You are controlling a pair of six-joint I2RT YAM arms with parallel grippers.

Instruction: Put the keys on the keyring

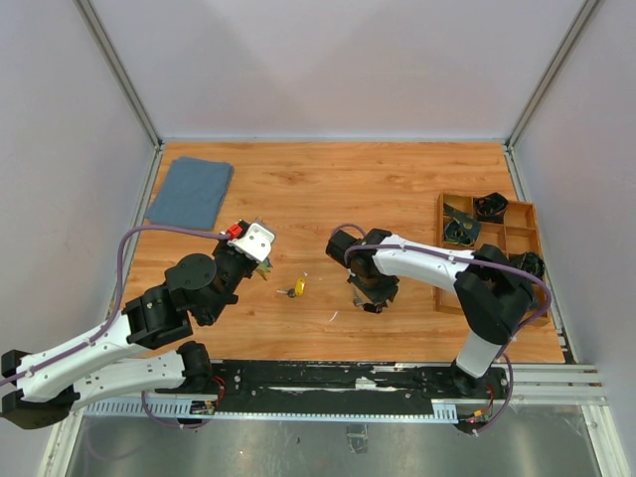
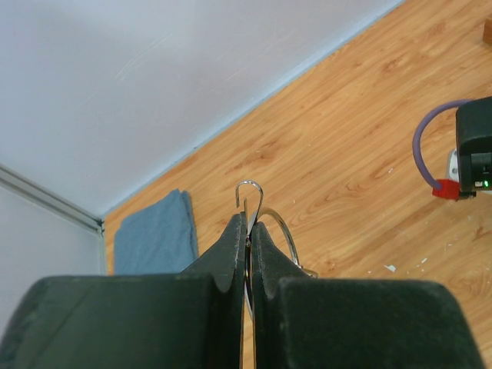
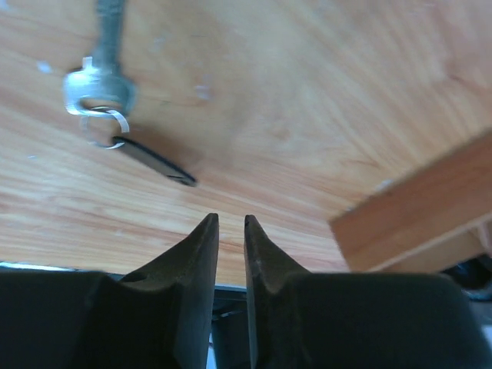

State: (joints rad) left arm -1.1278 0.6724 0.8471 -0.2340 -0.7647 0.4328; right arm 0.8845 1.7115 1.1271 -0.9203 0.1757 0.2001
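My left gripper is shut on the keyring, a thin silver wire loop that sticks out past the fingertips, held above the table. In the top view the left gripper is left of centre. A key with a yellow head lies on the table just right of it. My right gripper is slightly open and empty, low over the table. A silver key with a small ring and a black tag lies ahead of it to the left. In the top view the right gripper is at the table's middle.
A folded blue cloth lies at the back left and also shows in the left wrist view. A wooden compartment tray with dark items stands at the right; its edge is close to the right gripper.
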